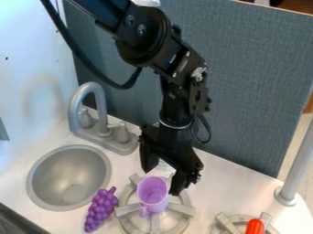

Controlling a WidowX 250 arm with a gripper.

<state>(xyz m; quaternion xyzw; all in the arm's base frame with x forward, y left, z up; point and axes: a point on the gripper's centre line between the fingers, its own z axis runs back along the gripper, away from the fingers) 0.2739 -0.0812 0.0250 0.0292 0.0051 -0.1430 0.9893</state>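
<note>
Near the middle of the counter the black gripper [161, 180] hangs down, open, its two fingers spread apart. Close below and in front of it is a purple cup [152, 194], its mouth facing up; one fingertip is beside the cup's right rim and the other is above its upper left. Whether either finger touches the cup, I cannot tell. The cup is over a grey stove burner grate [183, 208]. A bunch of purple toy grapes [101, 209] lies left of that grate.
The grey sink bowl [69, 176] is at the left, with a grey faucet [98, 109] behind it. An orange-red object [255, 226] is on a second burner [227, 224] at the lower right. A grey post [296, 169] stands at the right, and a blue-grey panel [256, 82] rises behind the counter.
</note>
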